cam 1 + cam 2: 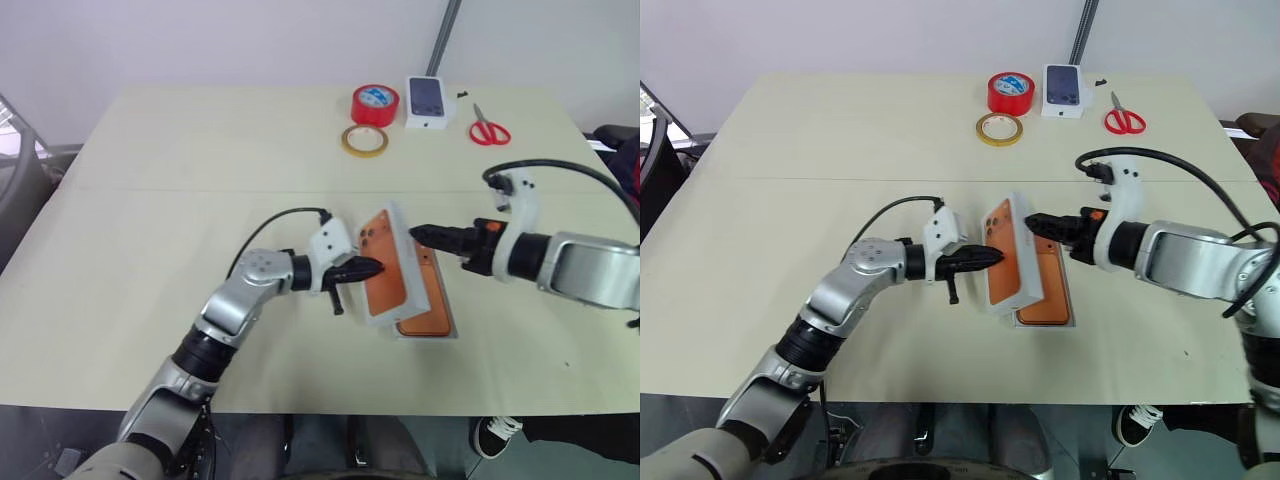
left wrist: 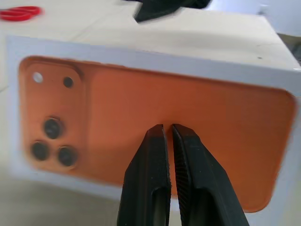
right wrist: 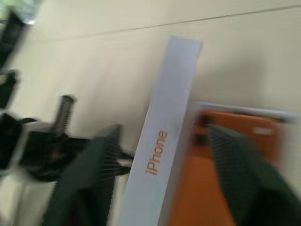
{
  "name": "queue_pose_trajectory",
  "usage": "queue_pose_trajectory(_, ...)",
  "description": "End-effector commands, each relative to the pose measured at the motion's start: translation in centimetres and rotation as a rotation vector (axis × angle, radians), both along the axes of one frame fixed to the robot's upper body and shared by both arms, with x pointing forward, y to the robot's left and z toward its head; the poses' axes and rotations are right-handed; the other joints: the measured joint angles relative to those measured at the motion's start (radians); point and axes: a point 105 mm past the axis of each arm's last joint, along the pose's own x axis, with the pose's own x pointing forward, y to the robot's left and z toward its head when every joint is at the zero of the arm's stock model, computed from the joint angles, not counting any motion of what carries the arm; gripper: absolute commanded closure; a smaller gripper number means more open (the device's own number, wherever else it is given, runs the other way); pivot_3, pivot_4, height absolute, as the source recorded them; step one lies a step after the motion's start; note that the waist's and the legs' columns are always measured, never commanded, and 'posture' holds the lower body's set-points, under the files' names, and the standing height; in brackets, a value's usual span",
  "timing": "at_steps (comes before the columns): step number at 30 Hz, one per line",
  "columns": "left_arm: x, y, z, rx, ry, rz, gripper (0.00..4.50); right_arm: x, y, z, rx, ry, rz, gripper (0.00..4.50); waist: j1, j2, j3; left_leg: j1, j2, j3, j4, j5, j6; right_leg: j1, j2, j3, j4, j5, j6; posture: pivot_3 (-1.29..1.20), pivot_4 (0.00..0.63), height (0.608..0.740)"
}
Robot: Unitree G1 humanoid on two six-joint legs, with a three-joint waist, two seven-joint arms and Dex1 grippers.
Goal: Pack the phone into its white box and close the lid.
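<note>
The phone (image 1: pixel 425 300), orange, is lying flat in the white box (image 1: pixel 447 325) near the middle of the beige table (image 1: pixel 200 180). The lid (image 1: pixel 385 270), printed on its outer face with an orange phone picture and three lenses, is standing tilted on its long edge along the box's side nearer the left gripper, leaning over the phone and not yet closed down.

The left gripper (image 1: pixel 372 267) is pressing its tips against the lid's printed face, with its black fingers (image 2: pixel 155 174) drawn together and holding nothing. The right gripper (image 1: pixel 420 234) is reaching toward the lid's upper edge from the box's other side; in the right wrist view its fingers (image 3: pixel 91 179) are standing apart, one on each side of the lid's thin edge, which reads "iPhone", without visibly pinching it.

Well beyond the box, at the table's far edge, are resting a red tape roll (image 1: pixel 375 104), a yellowish tape roll (image 1: pixel 365 140), a smaller white box printed with a dark phone (image 1: pixel 427 102) and red-handled scissors (image 1: pixel 489 128).
</note>
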Motion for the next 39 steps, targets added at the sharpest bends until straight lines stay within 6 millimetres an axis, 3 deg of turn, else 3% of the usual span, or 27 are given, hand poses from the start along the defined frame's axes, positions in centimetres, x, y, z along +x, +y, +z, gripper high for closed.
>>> queue_pose_trajectory(1, -0.3, -0.8, 0.7, -0.006, -0.042, -0.033, 4.20, 0.0, -1.2, 0.0, -0.175, -0.057, 0.012, 3.45, -0.004, 0.001, 0.000, 0.000, 0.001, 0.000, 0.000, 0.000, 0.000, 0.000, 0.000, 0.000, 0.000, 0.000, 0.000, 0.00, 0.150, 0.740)
queue_pose_trajectory(3, -0.2, -0.5, 1.1, -0.037, -0.038, -0.013, 4.20, 0.1, -1.6, -0.3, -0.238, -0.077, 0.015, 4.48, -0.004, 0.001, 0.000, 0.000, 0.001, 0.000, 0.000, 0.000, 0.000, 0.000, 0.001, 0.000, 0.000, 0.000, 0.000, 0.00, 0.150, 0.740)
queue_pose_trajectory(8, 1.3, 1.9, 2.8, -0.136, 0.049, 0.121, 4.20, 0.4, -2.0, -1.5, -0.490, -0.157, 0.069, 4.48, -0.001, 0.001, 0.000, 0.000, 0.001, 0.000, 0.000, 0.000, 0.000, -0.001, 0.001, 0.000, 0.000, 0.000, 0.000, 0.00, 0.150, 0.740)
queue_pose_trajectory(16, 3.3, 5.3, 0.2, 0.039, 0.100, 0.299, 4.20, 0.3, -0.8, -3.5, -0.575, -0.183, 0.174, 4.48, 0.002, 0.001, 0.000, 0.000, 0.000, 0.000, 0.000, 0.000, 0.000, -0.001, 0.000, 0.000, 0.000, 0.000, 0.000, 0.00, 0.150, 0.740)
queue_pose_trajectory(22, 2.2, 4.0, -2.0, 0.179, 0.092, 0.199, 4.20, 0.2, 0.3, -4.3, -0.572, -0.180, 0.229, 4.48, 0.002, 0.001, 0.000, 0.000, 0.000, 0.000, 0.000, 0.000, 0.000, -0.001, 0.000, 0.000, 0.000, 0.000, 0.000, 0.00, 0.150, 0.740)
queue_pose_trajectory(31, 0.3, 0.7, -0.3, 0.106, 0.092, 0.049, 4.20, -0.3, 0.4, -4.6, -0.588, -0.174, 0.250, 4.48, 0.001, 0.001, 0.000, 0.000, 0.000, 0.000, 0.000, 0.000, 0.000, -0.001, 0.000, 0.000, 0.001, 0.000, 0.000, 0.00, 0.150, 0.740)
queue_pose_trajectory(39, -1.3, -0.3, -0.1, 0.100, 0.102, -0.020, 4.20, -1.1, -0.5, -4.9, -0.610, -0.143, 0.242, 4.48, 0.000, 0.001, 0.000, 0.000, 0.000, 0.000, 0.000, 0.000, 0.000, -0.001, 0.000, 0.000, 0.001, 0.000, 0.000, 0.00, 0.150, 0.740)
